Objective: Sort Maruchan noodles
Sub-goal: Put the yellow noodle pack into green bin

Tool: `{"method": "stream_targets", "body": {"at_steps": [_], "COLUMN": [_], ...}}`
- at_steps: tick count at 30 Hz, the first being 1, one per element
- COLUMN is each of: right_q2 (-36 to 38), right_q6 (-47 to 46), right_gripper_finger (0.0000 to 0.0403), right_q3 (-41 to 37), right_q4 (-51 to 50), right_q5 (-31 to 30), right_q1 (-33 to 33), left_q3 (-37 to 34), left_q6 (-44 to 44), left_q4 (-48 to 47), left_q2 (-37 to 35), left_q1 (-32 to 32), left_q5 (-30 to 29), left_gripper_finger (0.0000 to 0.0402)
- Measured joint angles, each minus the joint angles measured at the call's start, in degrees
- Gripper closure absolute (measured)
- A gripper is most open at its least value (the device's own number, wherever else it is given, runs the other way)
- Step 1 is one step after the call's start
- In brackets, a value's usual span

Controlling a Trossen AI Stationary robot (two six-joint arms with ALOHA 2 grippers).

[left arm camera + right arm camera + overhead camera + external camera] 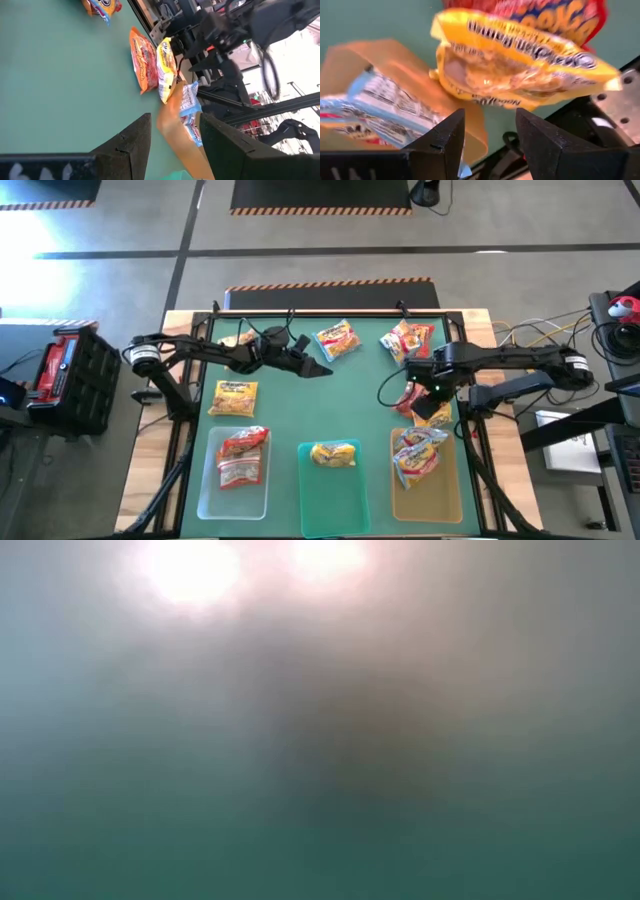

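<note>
On the green table, three trays sit along the near edge: clear tray with red packets, teal tray with a yellow packet, amber tray with a few more. Loose packets lie across the far half. Right gripper hangs just over the amber tray's far end, fingers parted and empty, a yellow packet right ahead, not touching. Left gripper hovers mid-table, open, holding nothing.

Overhead view looks straight down on the green-topped table; wrist views sit close above it, both showing the amber rectangular tray; low view blurred.
</note>
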State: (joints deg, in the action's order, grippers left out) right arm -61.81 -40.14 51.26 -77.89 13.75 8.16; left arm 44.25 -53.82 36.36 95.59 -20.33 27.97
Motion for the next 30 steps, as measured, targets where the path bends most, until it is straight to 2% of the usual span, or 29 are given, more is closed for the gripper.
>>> {"method": "stream_targets", "body": {"at_steps": [5,8,13,20,24,30], "right_q2": [-3.0,-4.4,-7.1,-12.4,-12.5,-7.8], "right_q6": [3.9,5.8,10.5,14.3,14.4,15.7], "right_gripper_finger": [0.0238,0.0239,0.0239,0.0239,0.0239,0.0239], "right_q3": [-4.5,-6.5,-7.3,-7.1,-3.9,1.1], "right_q4": [1.3,6.2,21.7,49.8,48.9,35.1], "right_q5": [-0.3,-0.5,-0.6,-6.4,-6.1,-5.8], "right_q1": [0.0,0.0,0.1,2.9,4.0,4.2], "left_q3": [0.0,0.0,0.0,0.0,0.0,0.0], "left_q6": [0.4,0.4,0.4,0.3,-0.5,-0.7], "left_q4": [0.0,0.0,0.0,0.0,0.0,-0.3], "left_q2": [0.0,0.0,0.0,0.0,0.0,0.3], "left_q1": [0.0,0.0,-0.2,-0.6,-0.6,0.5], "left_q5": [-0.1,-0.4,-0.5,-0.6,-0.5,-0.5], "left_gripper_finger": [0.0251,0.0251,0.0251,0.0251,0.0251,0.0251]}}
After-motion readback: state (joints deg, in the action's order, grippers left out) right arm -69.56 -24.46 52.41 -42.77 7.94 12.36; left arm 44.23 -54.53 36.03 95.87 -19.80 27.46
